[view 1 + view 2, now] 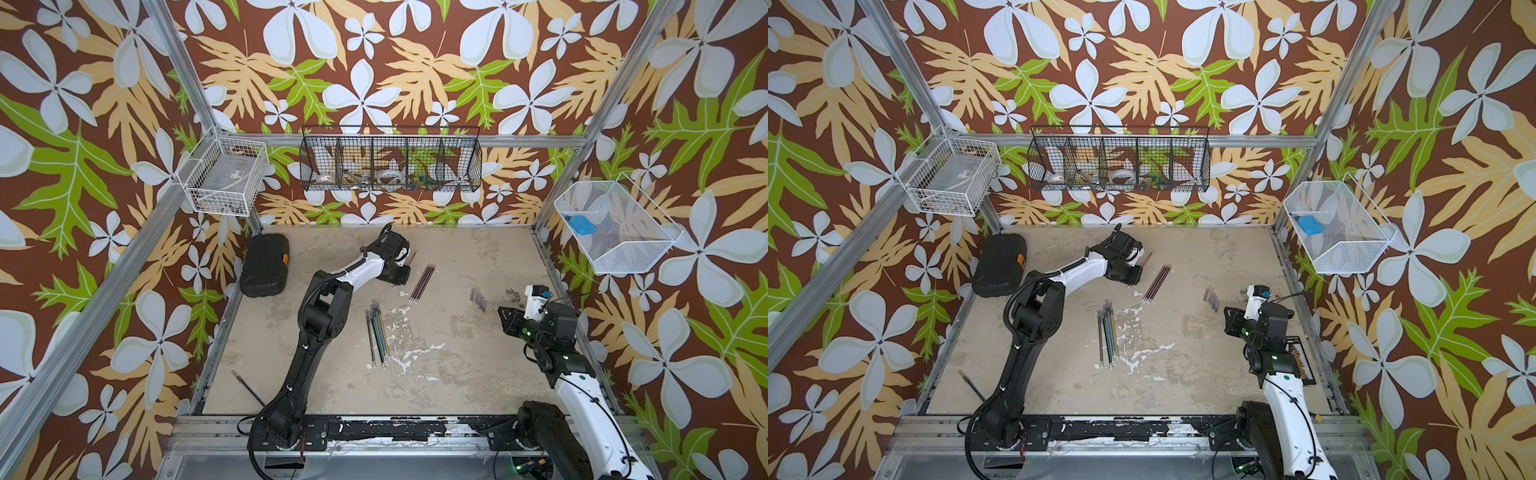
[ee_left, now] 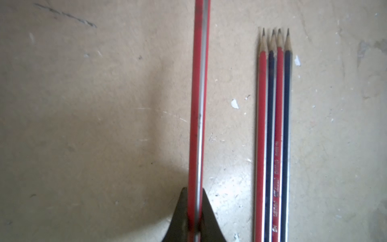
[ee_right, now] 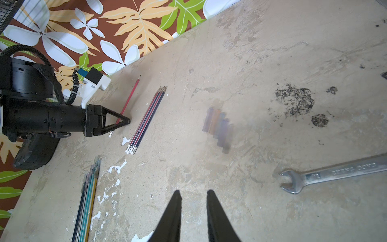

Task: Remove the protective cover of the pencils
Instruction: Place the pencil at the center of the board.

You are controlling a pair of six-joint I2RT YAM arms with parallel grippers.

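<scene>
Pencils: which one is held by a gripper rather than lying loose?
The lone red pencil, pinched by the left gripper. The row of four red and dark pencils beside it and the teal-yellow bunch lie untouched.

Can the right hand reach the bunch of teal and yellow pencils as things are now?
Probably yes. The right hand is open and empty, with only bare table between it and the bunch of pencils. The left hand, shut on a red pencil, is further back, out of the path.
</scene>
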